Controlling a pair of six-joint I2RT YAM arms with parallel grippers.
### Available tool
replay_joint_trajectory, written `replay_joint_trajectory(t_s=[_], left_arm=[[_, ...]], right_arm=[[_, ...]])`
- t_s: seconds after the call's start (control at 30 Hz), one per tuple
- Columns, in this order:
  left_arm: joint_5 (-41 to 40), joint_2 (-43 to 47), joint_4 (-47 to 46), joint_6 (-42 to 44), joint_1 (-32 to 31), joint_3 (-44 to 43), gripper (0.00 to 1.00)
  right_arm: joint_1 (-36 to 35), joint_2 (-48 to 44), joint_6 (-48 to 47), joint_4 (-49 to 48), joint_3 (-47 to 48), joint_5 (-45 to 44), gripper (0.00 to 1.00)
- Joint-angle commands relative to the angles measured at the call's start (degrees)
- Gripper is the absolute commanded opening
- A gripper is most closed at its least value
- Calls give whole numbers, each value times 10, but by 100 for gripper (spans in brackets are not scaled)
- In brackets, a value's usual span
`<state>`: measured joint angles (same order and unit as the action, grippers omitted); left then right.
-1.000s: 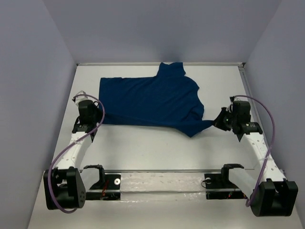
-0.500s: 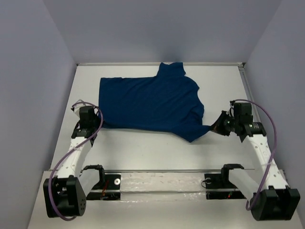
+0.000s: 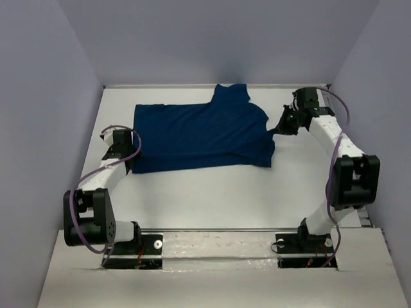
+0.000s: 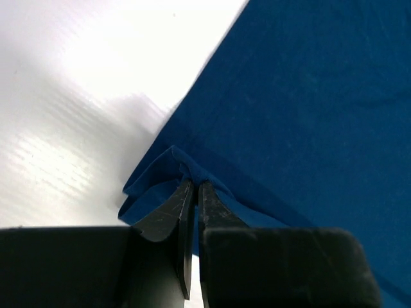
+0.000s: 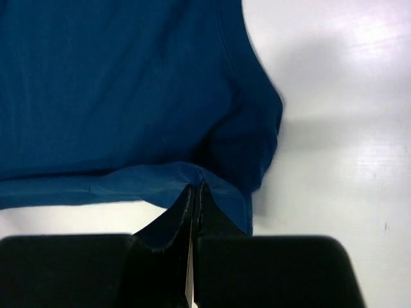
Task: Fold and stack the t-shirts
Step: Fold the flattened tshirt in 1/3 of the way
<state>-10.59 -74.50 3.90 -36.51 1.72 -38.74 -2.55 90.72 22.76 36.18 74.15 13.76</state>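
Navy t-shirt point(image 3: 199, 131) spread across the upper middle of the white table point(image 3: 212, 199), left gripper point(image 4: 193, 187) pinched together on its lower-left corner, right gripper point(image 5: 194, 190) clamped on cloth at its right edge

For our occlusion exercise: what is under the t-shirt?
The white table shows all around the t-shirt, so the shirt lies on that. The table beneath it, and the shirt's downward face, are covered.
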Motion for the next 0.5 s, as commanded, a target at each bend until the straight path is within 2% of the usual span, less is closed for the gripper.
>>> replay_joint_trajectory(t_s=[0.0,0.27,0.33,0.47], left_arm=[[-18,-50,-35,0,8,-42,2],[-31,-173,-35,12,8,-122,5],[-23,-191,-35,12,8,-136,12],[-27,-189,-35,13,8,-142,21]], right_arm=[[-20,99,-36,-11,103,-32,0],[-31,257,-57,-2,278,-65,0],[-31,284,-62,7,325,-68,1],[-31,321,-56,-20,361,-58,1]])
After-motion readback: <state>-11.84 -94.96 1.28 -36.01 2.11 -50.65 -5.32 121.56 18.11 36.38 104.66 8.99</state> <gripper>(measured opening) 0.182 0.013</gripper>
